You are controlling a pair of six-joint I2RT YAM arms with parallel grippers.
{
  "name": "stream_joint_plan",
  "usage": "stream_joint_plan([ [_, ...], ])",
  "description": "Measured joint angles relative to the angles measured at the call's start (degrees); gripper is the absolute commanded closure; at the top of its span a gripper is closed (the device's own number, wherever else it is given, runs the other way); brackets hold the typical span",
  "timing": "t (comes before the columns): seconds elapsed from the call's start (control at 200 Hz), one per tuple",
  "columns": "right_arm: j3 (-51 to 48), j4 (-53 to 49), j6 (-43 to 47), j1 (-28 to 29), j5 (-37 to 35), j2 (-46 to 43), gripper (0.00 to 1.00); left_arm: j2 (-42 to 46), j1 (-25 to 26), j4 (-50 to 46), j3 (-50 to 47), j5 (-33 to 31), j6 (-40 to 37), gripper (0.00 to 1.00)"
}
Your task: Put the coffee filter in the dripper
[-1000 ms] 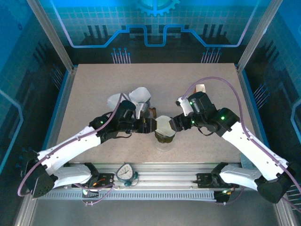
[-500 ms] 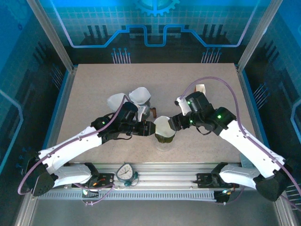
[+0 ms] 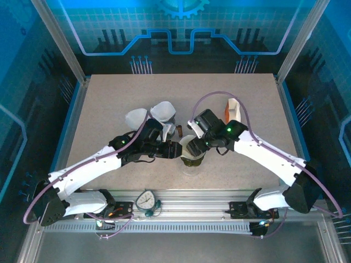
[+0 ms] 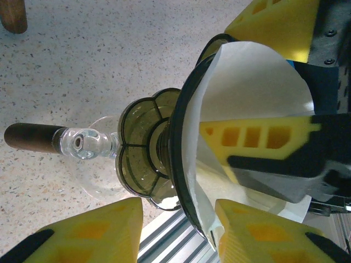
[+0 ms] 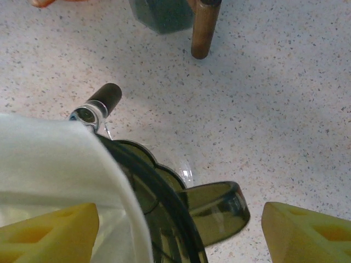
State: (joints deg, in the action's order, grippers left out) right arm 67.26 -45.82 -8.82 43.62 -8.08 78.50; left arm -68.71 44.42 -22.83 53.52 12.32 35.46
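The dark smoked dripper (image 3: 192,159) stands near the table's front middle on a clear glass base (image 4: 101,181). The white coffee filter (image 4: 247,82) sits inside the dripper's cone (image 5: 164,219). My left gripper (image 3: 176,149) is open and straddles the dripper's rim (image 4: 178,164). One of its fingers (image 4: 258,233) touches the filter's edge, and the other stands just off the dripper's scalloped collar. My right gripper (image 3: 193,145) is open above the dripper. One of its fingers (image 4: 258,137) is down inside the filter (image 5: 55,164), and the other is outside, beyond the dripper's handle (image 5: 219,211).
Loose white filters (image 3: 156,113) lie behind the dripper, next to a dark vessel with a wooden handle (image 5: 202,33). An orange and white box (image 3: 233,109) stands at the back right. The glass base has a dark stub handle (image 4: 30,137). A dial (image 3: 147,200) sits on the front rail.
My right arm swung left over the dripper and put one finger inside the filter. My left gripper stayed at the dripper's rim and its jaws narrowed.
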Motion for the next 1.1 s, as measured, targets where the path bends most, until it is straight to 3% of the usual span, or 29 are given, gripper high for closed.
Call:
stream_joint_plan([
  [0.2,0.0,0.02,0.5,0.26,-1.46,2.58,0.21,-0.04,0.0,0.02,0.0,0.02,0.13,0.58],
  [0.45,-0.02,0.26,0.76,0.37,-2.05,3.39,0.21,2.05,0.0,1.16,-0.74,-0.98,0.48,0.39],
  [0.7,-0.04,0.46,0.76,0.55,-2.25,3.43,0.21,3.3,0.0,3.32,-0.9,-2.36,0.57,0.33],
  [0.77,-0.07,0.48,0.74,0.63,-2.25,3.43,0.21,2.58,0.0,3.87,-0.9,-2.6,0.57,0.34],
  [0.961,-0.09,0.5,0.72,0.63,-2.27,3.43,0.21,0.07,0.0,3.89,-0.9,-3.04,0.9,0.52],
  [1.101,-0.11,0.52,0.7,0.66,-2.43,3.41,0.21,-0.42,0.0,3.87,-0.9,-2.99,1.01,0.58],
])
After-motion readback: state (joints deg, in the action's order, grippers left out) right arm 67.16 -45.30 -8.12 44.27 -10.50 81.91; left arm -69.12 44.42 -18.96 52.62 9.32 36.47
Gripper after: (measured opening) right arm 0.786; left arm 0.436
